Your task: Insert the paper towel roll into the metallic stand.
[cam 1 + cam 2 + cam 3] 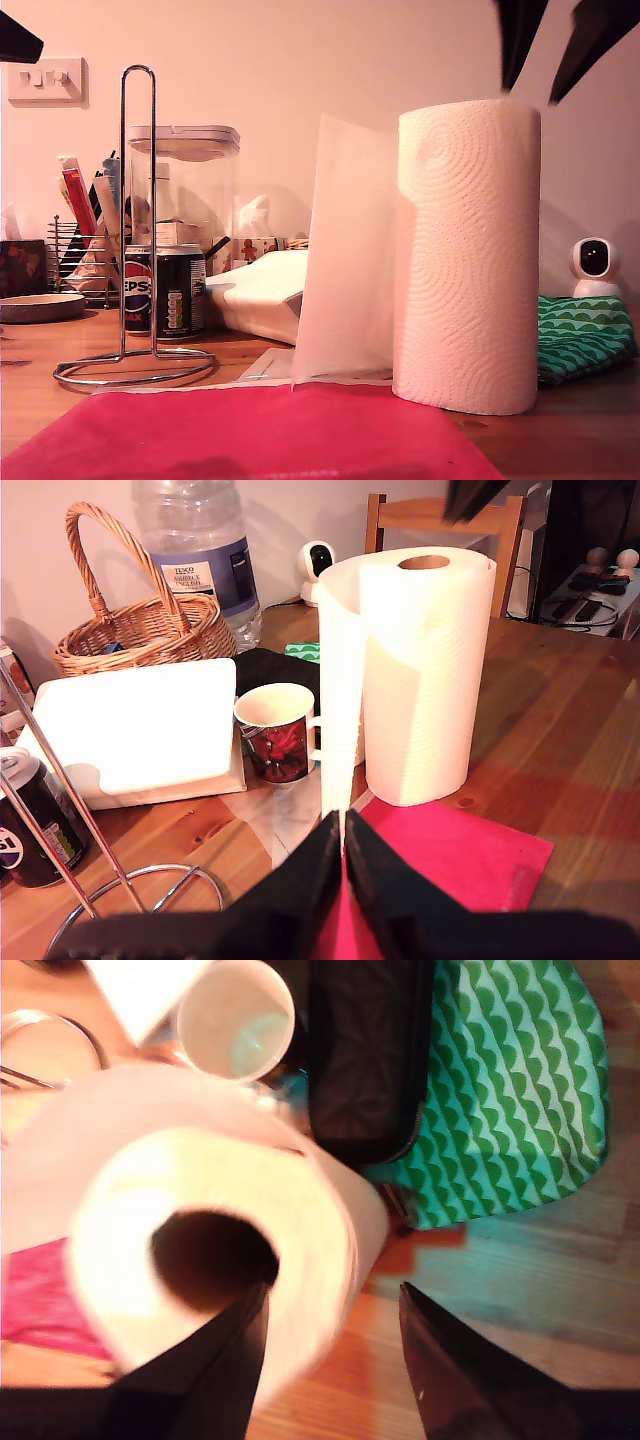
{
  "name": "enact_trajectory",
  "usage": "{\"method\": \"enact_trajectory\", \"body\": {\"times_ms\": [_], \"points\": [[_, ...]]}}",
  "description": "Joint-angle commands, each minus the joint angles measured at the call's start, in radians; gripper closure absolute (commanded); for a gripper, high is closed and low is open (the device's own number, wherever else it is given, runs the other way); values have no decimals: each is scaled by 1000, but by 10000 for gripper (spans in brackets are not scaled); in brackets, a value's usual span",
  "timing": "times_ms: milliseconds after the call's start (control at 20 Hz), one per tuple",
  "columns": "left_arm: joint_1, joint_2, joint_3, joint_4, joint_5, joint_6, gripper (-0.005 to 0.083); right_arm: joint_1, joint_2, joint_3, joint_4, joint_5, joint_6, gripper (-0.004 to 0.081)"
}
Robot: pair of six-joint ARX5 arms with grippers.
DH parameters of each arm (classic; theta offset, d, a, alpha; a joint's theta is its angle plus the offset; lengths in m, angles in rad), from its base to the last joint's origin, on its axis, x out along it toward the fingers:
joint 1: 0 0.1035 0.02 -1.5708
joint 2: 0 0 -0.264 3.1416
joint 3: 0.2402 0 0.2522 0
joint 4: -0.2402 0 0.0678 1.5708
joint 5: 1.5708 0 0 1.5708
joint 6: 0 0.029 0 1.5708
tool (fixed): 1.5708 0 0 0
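Red mat [250,435]: nearest, on counter [570,430].
Paper towel roll [467,255]: upright, at mat's far edge.
My first gripper [343,855]: jaws pinched on roll's loose sheet [340,695].
My second gripper [330,1360]: above roll, jaws wide, straddling its wall.
Metallic stand [137,220]: apart from roll, bare.
Can [165,290]: behind stand.

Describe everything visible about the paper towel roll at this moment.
The paper towel roll is a tall white cylinder of swirl-embossed paper with a brown cardboard core, standing upright on the wooden table at the red mat's edge. A loose sheet hangs out sideways; my first gripper pinches its edge. My second gripper hovers open above, one finger over the core, one outside the wall.
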Motion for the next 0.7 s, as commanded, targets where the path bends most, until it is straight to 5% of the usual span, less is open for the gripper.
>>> {"method": "enact_trajectory", "body": {"times_ms": [0,650], "points": [[-3,-1,-12,7,1,1,797,18,32,7,-10,29,3,394],[-3,-1,-12,8,1,1,797,42,78,29,-18,32,3,392]]}}
